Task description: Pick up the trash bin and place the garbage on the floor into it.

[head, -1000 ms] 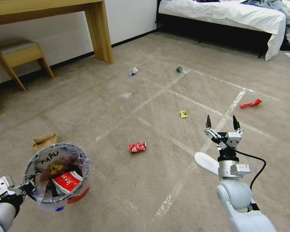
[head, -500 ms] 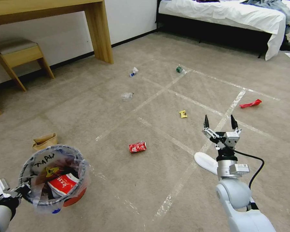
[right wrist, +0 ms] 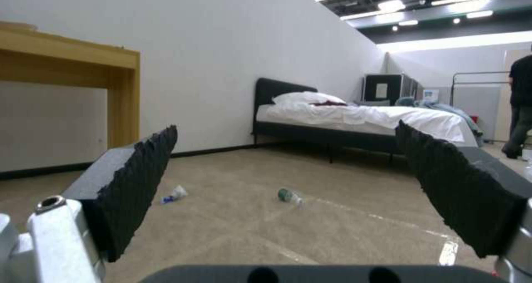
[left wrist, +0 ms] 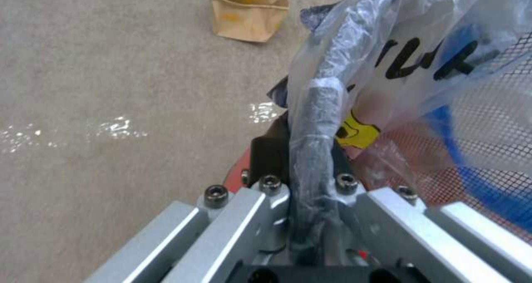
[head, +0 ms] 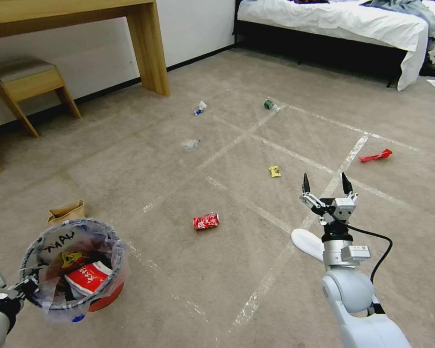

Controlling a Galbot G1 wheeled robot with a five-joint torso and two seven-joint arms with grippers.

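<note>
The trash bin (head: 58,241), red with a crinkled clear liner and black writing at the rim, hangs at the lower left, holding red packaging. My left gripper (head: 24,286) is shut on its rim; the left wrist view shows the gripper (left wrist: 313,166) clamping rim and liner (left wrist: 388,67). Garbage lies on the floor (head: 179,290): a crushed red can (head: 206,221), a yellow wrapper (head: 274,170), a red wrapper (head: 376,155), a green-labelled bottle (head: 269,104), clear plastic (head: 191,143) and a brown paper bag (head: 66,211). My right gripper (head: 324,182) stands open and empty, right of the can.
A white slipper (head: 309,243) lies just behind the right wrist. A wooden desk leg (head: 150,48) and a stool (head: 26,79) stand at the back left, a bed (head: 343,24) at the back right. Shiny tape lines cross the carpet.
The left gripper has carried the trash bin down and to the left in the head view. The right gripper has drifted slightly left, still open. The litter has not moved.
</note>
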